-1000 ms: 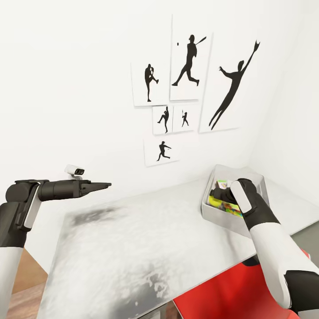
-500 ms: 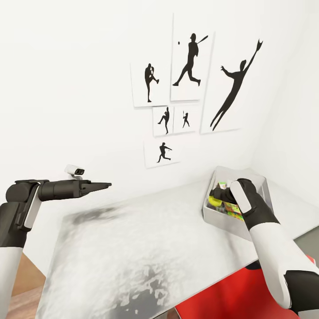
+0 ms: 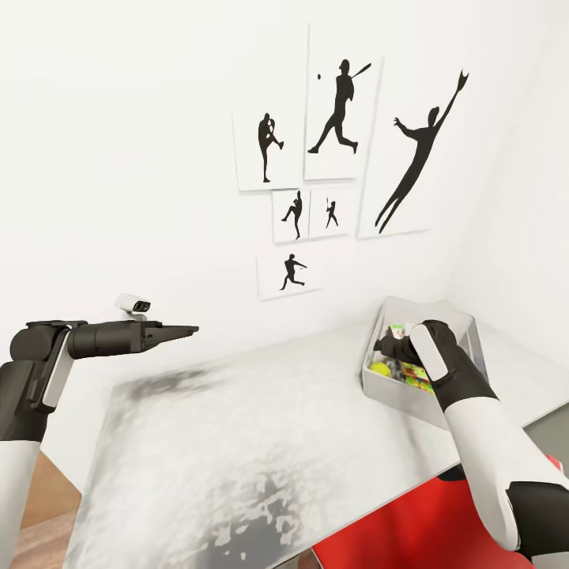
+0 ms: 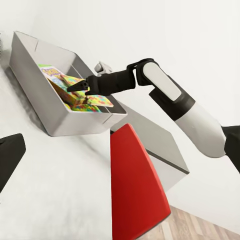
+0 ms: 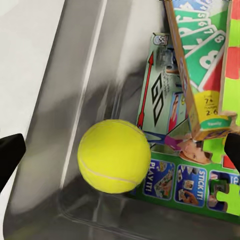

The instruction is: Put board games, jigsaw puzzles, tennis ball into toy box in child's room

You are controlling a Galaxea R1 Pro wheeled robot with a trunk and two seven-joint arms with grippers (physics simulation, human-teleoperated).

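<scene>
Head view first: toy box (image 3: 466, 328) at the far right corner of the table (image 3: 261, 442), against the wall, with colourful boxes and a yellow spot inside; right gripper (image 3: 387, 344) reaching over the box's near rim, fingers hidden behind the wrist from here. Left gripper (image 3: 183, 330) held level above the table's left side, well apart from the box, jaws spread wide and empty. No toys left on the visible tabletop, so probably near the end of the task, though the bed lies out of frame and cannot be checked. Baseball silhouette pictures (image 3: 340, 118) on the wall behind; red chair (image 3: 411, 521) tucked against the table's near edge beside the right arm, nothing blocking a withdrawal upward. Left wrist view next: right gripper (image 4: 80, 86) poised just above the box (image 4: 40, 95) and its stacked board games (image 4: 82, 100), fingertips slightly parted, holding nothing. Right wrist view last: tennis ball (image 5: 114, 156) resting on the box floor, beside the steel wall and touching a green board game (image 5: 165, 120); another game box (image 5: 200, 65) tilted on edge above it; dark fingertips at both edges of the frame spread wide, empty. Ball apparently delivered; puzzles not tellable from games here.
</scene>
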